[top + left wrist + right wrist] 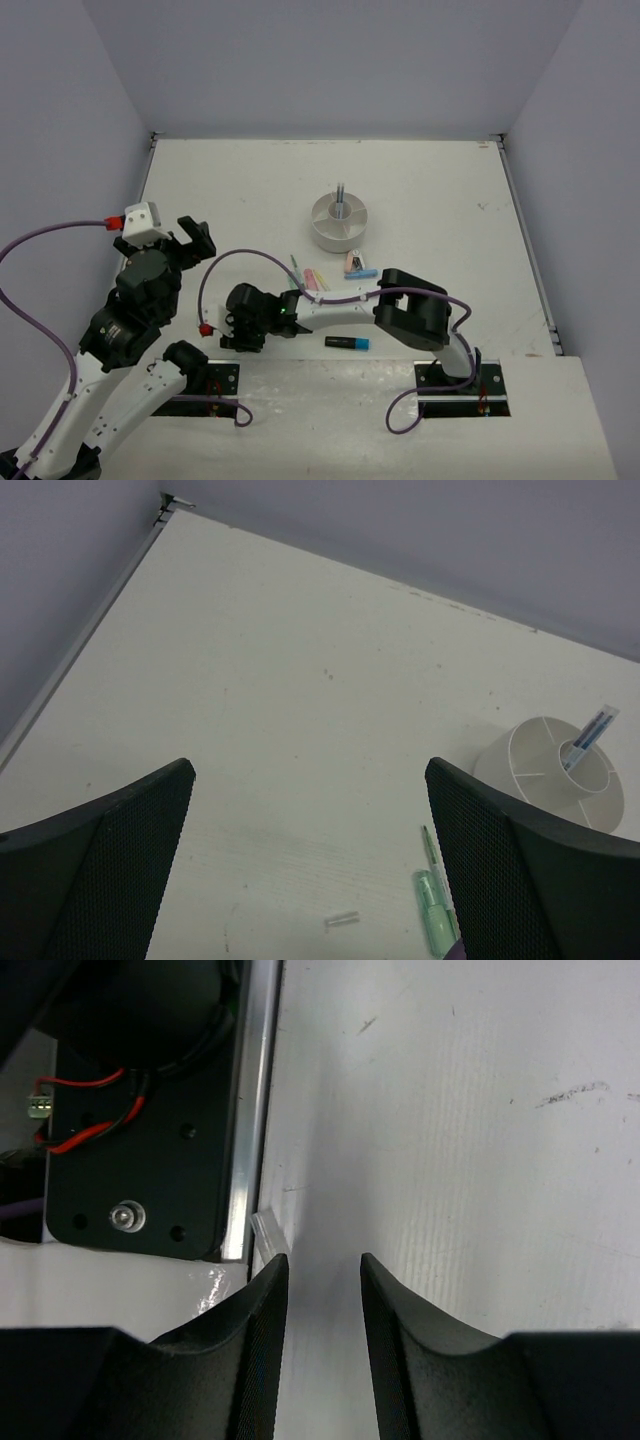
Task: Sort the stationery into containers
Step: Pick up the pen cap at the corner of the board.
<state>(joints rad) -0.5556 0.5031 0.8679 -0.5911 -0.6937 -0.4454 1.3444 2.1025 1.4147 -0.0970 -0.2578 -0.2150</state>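
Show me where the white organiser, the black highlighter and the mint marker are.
white organiser [335, 241]: top external view, front outer wall.
black highlighter [345, 342]: top external view, black barrel.
mint marker [432, 918]: left wrist view, middle of barrel.

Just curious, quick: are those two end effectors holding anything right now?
Left end effector: wide open, empty.
Right end effector: narrowly open, holding nothing.
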